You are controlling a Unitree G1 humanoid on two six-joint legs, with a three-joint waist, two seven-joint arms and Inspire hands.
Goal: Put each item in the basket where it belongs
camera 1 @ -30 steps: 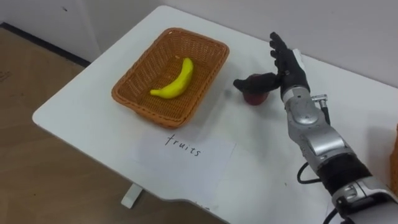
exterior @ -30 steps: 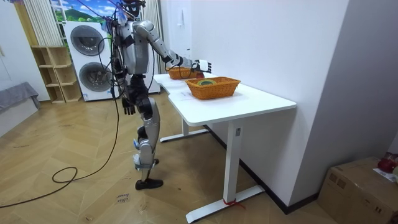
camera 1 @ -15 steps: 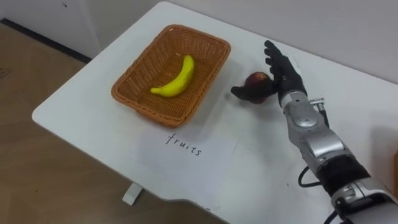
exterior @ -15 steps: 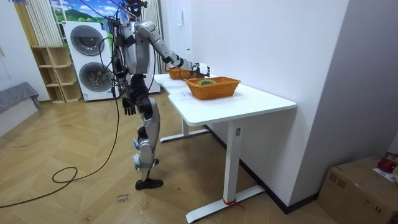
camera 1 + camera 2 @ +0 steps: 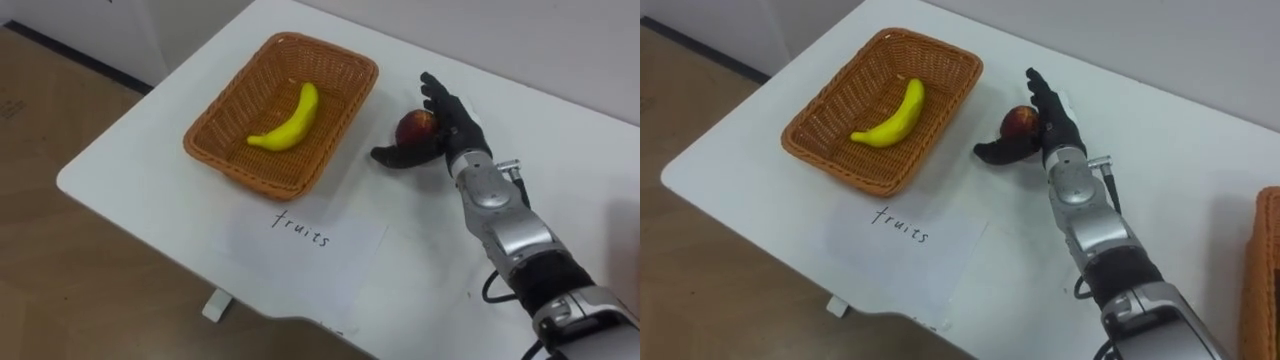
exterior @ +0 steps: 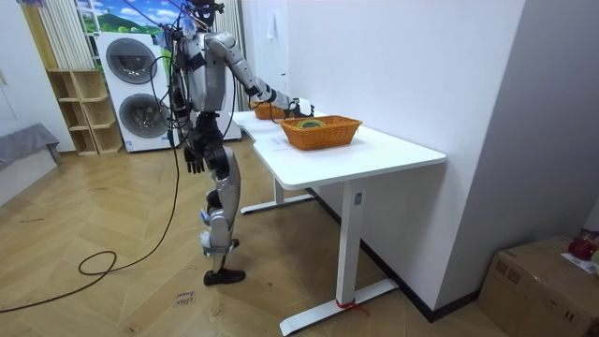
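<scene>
Woven wicker, the fruit basket [image 5: 225, 172] sits on the white counter [image 5: 140, 190] above a paper label [image 5: 300, 240], already holding the banana [image 5: 288, 120]. Just beside its right wall the red apple [image 5: 414, 128] rests on the counter, the right hand [image 5: 455, 135] open around it: thumb hooked low in front, fingers [image 5: 436, 95] standing behind, ready for a pinch meant for carrying it over the rim. It has not yet cleared the counter. The left hand [image 6: 194, 161] hangs idle at the hip

Right hand [image 5: 452, 132]: my thumb and fingers stand open around the apple [image 5: 414, 127], near the basket [image 5: 225, 165] holding a banana [image 5: 287, 120].
</scene>
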